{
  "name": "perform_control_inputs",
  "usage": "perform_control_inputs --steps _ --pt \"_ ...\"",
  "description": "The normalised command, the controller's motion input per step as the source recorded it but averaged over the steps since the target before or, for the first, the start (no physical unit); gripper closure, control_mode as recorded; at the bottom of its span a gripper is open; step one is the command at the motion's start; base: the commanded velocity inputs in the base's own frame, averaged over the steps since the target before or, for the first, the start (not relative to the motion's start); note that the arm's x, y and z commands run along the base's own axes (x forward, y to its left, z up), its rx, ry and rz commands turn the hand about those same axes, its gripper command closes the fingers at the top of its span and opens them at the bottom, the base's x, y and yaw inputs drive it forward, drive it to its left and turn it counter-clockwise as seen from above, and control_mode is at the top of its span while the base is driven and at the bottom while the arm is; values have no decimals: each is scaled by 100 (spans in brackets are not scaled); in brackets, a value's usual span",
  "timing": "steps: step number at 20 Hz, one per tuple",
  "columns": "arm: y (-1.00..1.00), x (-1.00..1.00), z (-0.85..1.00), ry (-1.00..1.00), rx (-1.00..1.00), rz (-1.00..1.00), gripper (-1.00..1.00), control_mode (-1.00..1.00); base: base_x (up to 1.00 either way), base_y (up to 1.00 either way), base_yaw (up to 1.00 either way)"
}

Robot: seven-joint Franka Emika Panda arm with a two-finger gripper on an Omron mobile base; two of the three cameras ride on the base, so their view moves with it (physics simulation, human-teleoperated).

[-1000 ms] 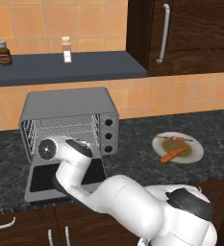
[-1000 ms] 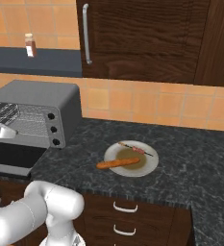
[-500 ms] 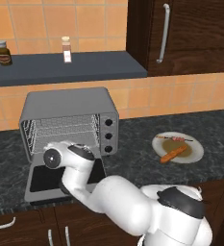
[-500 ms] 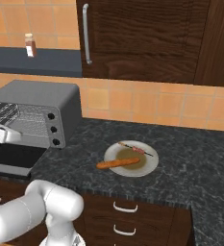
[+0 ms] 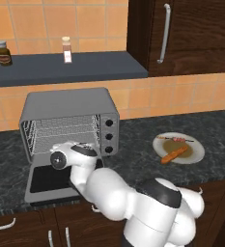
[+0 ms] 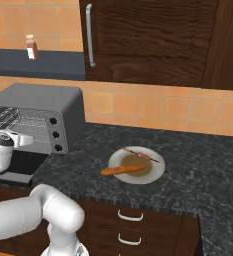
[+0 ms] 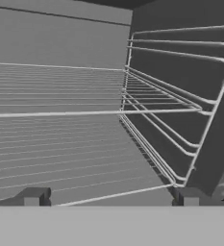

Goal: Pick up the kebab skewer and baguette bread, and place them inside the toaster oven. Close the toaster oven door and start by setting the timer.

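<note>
Dark speckled stone table [image 5: 133, 152] runs under orange wall tiles and dark wood cabinets. Toaster oven [image 5: 70, 103] stands on it with the toaster oven door [image 5: 49, 181] folded down flat toward the robot; wire racks [image 7: 60, 113] inside carry nothing. Three black knobs [image 5: 109, 136] sit on its right front panel; no markings legible on them.

Claw [image 7: 111, 197] is at the oven mouth, aimed into the cavity, both finger tips [image 7: 34, 196] spread wide with only bare rack between them, gripping nothing.

White plate [image 6: 155, 172] lies on the table well to the right of the claw, apart from the oven. It holds the baguette bread [image 6: 123, 170] along its near edge and the kebab skewer [image 6: 142, 156] along its far edge, the two not touching as far as can be told.

Grey shelf [image 5: 85, 72] above the claw carries a dark jar [image 5: 4, 53] and a pale bottle [image 5: 66, 49]; labels too small to read.
</note>
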Motion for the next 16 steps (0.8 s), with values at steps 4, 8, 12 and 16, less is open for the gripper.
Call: perform_control_inputs --steps 4,8,12,16 --pt "0 40 -9 0 -6 0 -100 -100 0 0 0" --pt "0 56 -9 0 -2 0 -100 -100 0 0 0" --pt "3 45 -16 0 -4 0 -100 -100 0 0 0" --pt "1 30 -24 0 -3 0 -100 -100 0 0 0"
